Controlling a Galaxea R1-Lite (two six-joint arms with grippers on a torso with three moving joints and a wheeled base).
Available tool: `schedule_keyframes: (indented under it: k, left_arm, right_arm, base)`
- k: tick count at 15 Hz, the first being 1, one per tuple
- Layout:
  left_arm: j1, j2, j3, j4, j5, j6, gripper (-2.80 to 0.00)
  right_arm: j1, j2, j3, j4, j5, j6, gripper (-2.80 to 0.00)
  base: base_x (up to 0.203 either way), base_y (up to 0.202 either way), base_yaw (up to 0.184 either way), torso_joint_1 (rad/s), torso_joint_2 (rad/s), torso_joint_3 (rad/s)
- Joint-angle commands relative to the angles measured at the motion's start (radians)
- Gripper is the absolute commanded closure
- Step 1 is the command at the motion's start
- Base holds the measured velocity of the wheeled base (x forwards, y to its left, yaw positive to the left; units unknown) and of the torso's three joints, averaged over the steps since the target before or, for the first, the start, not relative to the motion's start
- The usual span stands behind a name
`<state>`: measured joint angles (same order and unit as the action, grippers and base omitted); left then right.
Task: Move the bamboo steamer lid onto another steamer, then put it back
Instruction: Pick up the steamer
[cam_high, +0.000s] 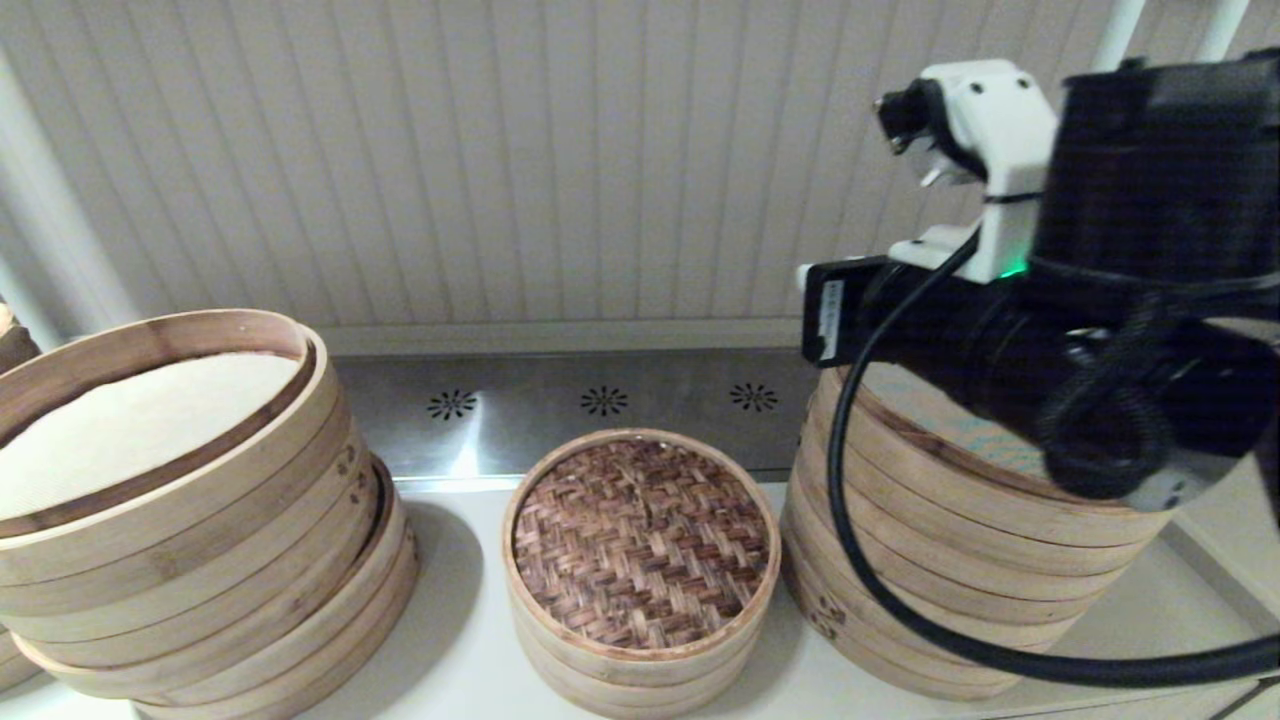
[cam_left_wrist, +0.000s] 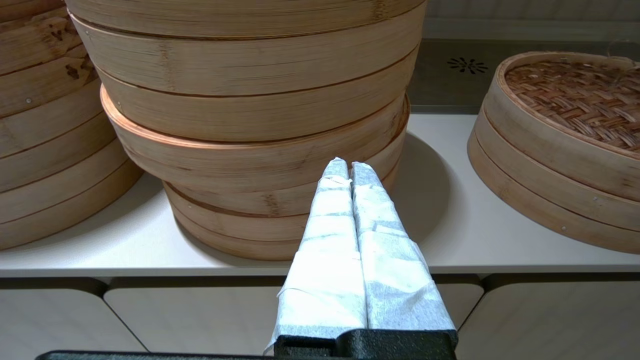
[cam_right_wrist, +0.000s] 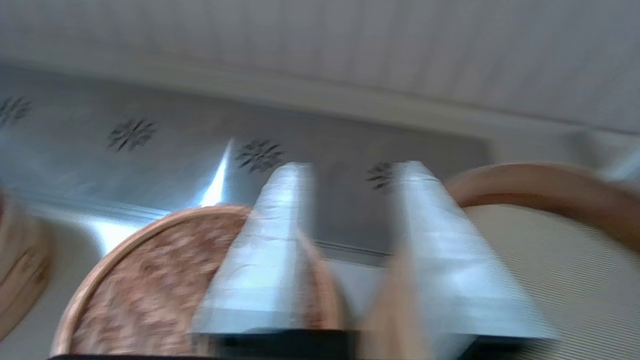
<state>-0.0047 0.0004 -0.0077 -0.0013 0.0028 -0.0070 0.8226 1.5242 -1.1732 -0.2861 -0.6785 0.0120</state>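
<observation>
On the left of the tabletop (cam_high: 455, 650), a leaning stack (cam_high: 190, 520) stands; my left claw (cam_left_wrist: 348, 167), pressed closed, sits low before it. At centre, the bamboo steamer lid (cam_high: 640, 545) covers the low steamer (cam_high: 640, 675). Rightward, my right claw (cam_right_wrist: 350, 172) hovers with fingers spread, apparently above the tall stack (cam_high: 950, 570).

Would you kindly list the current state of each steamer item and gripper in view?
bamboo steamer lid: resting on the short middle steamer, covering it.
left leaning stack: uncovered, liner showing.
right tall stack: uncovered.
right gripper: open, empty, raised above the tall stack.
left gripper: shut, empty, low before the counter.
</observation>
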Motion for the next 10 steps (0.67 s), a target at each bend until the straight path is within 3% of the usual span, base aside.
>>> schedule_keyframes:
  k: [1, 4, 10]
  left_arm:
    - [0.000, 0.000, 0.000, 0.000, 0.000, -0.001, 0.00]
    - [0.000, 0.000, 0.000, 0.000, 0.000, -0.001, 0.00]
    - [0.000, 0.000, 0.000, 0.000, 0.000, -0.001, 0.00]
  right_arm:
    - [-0.026, -0.169, -0.002, 0.073, -0.016, -0.006, 0.00]
    - [-0.091, -0.344, 0.005, 0.215, -0.032, -0.011, 0.00]
    - [-0.401, -0.700, 0.093, 0.511, -0.042, -0.036, 0.00]
  base:
    - [0.000, 0.000, 0.000, 0.000, 0.00, 0.000]
    - [0.000, 0.000, 0.000, 0.000, 0.00, 0.000]
    - [0.000, 0.000, 0.000, 0.000, 0.00, 0.000]
